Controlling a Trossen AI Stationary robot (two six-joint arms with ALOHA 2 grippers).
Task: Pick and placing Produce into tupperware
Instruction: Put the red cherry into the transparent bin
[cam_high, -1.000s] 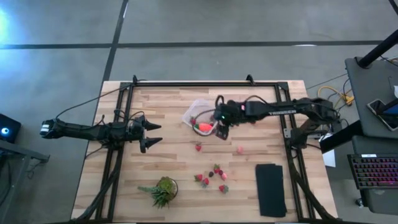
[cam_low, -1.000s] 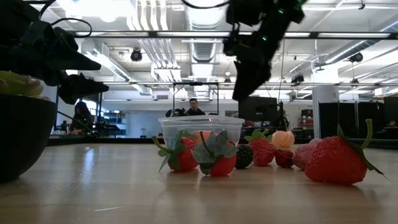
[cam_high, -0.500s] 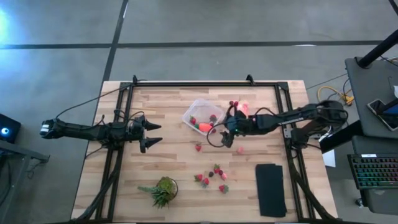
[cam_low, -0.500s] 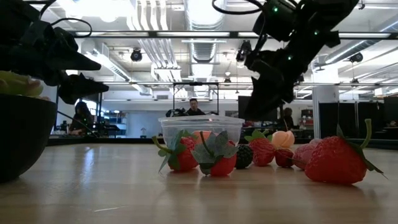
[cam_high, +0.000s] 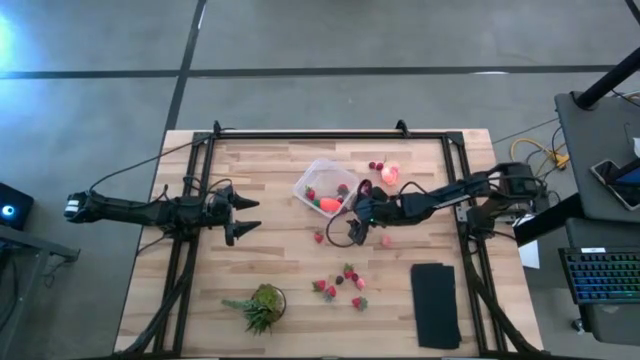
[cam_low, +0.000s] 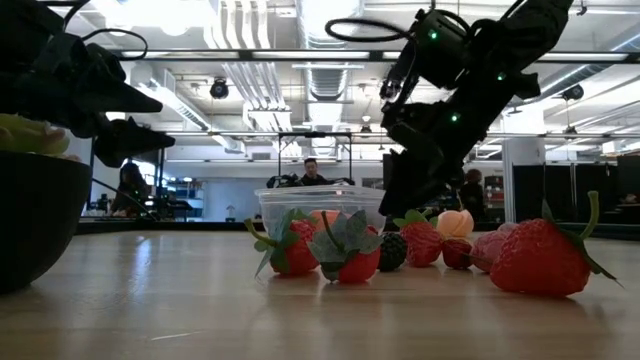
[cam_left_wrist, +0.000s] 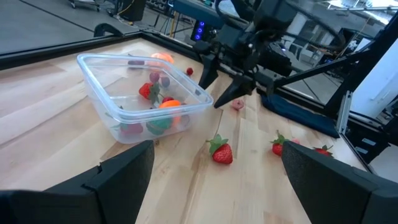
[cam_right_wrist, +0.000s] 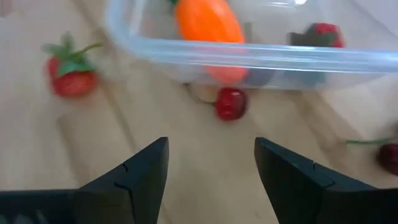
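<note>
Gripper on the left arm (cam_high: 250, 215) hangs idle and spread wide at the tabletop's (cam_high: 270, 260) left side, nothing in it. Moving rightward, the clear tupperware (cam_high: 325, 186) sits near the middle, already holding an orange carrot piece (cam_right_wrist: 208, 22) and a few strawberries. Just beside its wall lies a small dark-red berry (cam_right_wrist: 231, 104), and the right gripper (cam_high: 356, 229) hovers low over it, fingers parted and empty. A loose strawberry (cam_high: 319, 237) waits nearby, more lie scattered toward the front. The risk, by the look of it: that berry is tucked tight against the tub, so a closing finger could shove the tupperware or squirt the berry away.
</note>
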